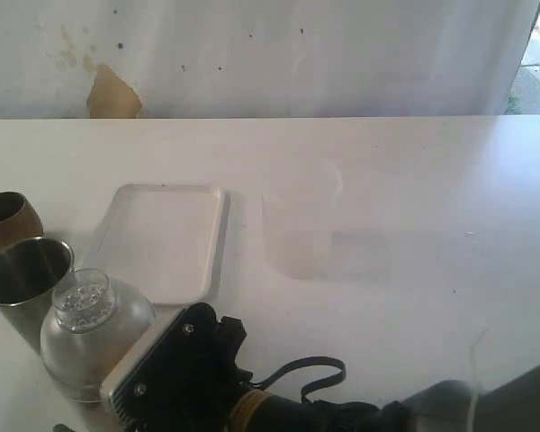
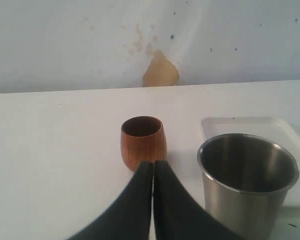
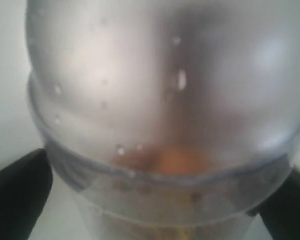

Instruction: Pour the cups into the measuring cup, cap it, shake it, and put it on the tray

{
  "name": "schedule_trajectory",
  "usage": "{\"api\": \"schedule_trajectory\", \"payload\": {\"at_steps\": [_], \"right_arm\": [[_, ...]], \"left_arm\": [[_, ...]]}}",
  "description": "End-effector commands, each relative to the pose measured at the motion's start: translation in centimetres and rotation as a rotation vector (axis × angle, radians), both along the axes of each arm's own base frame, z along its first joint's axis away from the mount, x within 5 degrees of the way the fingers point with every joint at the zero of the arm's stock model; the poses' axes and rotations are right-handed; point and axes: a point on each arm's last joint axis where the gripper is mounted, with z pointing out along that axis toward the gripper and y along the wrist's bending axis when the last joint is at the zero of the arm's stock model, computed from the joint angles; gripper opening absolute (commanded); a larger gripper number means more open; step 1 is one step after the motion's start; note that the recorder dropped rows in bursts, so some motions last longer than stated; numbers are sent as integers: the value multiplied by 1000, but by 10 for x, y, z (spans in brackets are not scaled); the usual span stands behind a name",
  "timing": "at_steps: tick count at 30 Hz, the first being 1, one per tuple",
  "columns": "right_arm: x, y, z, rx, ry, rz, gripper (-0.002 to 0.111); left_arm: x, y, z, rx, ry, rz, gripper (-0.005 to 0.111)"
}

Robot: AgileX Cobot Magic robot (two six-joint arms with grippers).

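Black right tool (image 3: 167, 170) is closest to the lens, reaching across to the left side of the white counter (image 1: 414, 180), jaws spread wide on either side of the clear plastic measuring cup with a domed see-through cap (image 1: 94, 342). Can't tell if the pads actually touch its wall. The cup looks to be standing on the counter, cap on, perforated neck up, droplets inside the dome, brownish-orange contents low down. Pouring and capping look done; shake and tray placement look not yet done. Handling guess: light, thin stiff plastic, smooth and likely slippery. The cap may only be pressed on, so squeezing the dome could pop it. Best hold is the straight wall just under the cap's rim, firm but not crushing; the contents will shift the weight when shaken. Left tool (image 2: 153, 162) has its fingers pressed together, holding nothing, tips pointing at the small rounded brown cup (image 2: 143, 142), well short of it. Tall shiny steel tumbler (image 1: 22, 274) stands just beside the measuring cup on its left, tight or touching, so a sideways swing could knock it. The brown cup sits behind the tumbler. Flat white rectangular tray (image 1: 218, 243) lies just beyond the measuring cup, bare, a short lift-and-forward path. A faint frosted whitish beaker (image 1: 301, 234) stands right of the tray, apart from it. There is wide open counter to the right and rear; the near counter edge is not in view.
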Motion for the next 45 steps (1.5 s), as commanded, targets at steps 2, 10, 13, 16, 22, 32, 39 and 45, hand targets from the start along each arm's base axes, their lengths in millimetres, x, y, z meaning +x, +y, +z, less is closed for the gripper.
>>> {"api": "schedule_trajectory", "payload": {"at_steps": [2, 10, 13, 16, 22, 32, 39, 45], "right_arm": [[6, 13, -5, 11, -14, 11, 104], [13, 26, -7, 29, -25, 11, 104], [13, 26, -6, 35, -28, 10, 104], [13, 26, -6, 35, -28, 10, 104], [13, 26, -6, 34, -29, 12, 104], [17, 24, -5, 76, -5, -47, 94], [17, 24, -5, 82, 12, -58, 1], [22, 20, -5, 102, 37, -144, 1]], "left_arm": [[0, 0, -2, 4, 4, 0, 1], [0, 0, -2, 4, 4, 0, 1], [0, 0, -2, 4, 4, 0, 1], [0, 0, -2, 4, 4, 0, 1], [0, 0, -2, 4, 4, 0, 1], [0, 0, -2, 4, 4, 0, 1], [0, 0, -2, 4, 4, 0, 1], [0, 0, -2, 4, 4, 0, 1]]}}
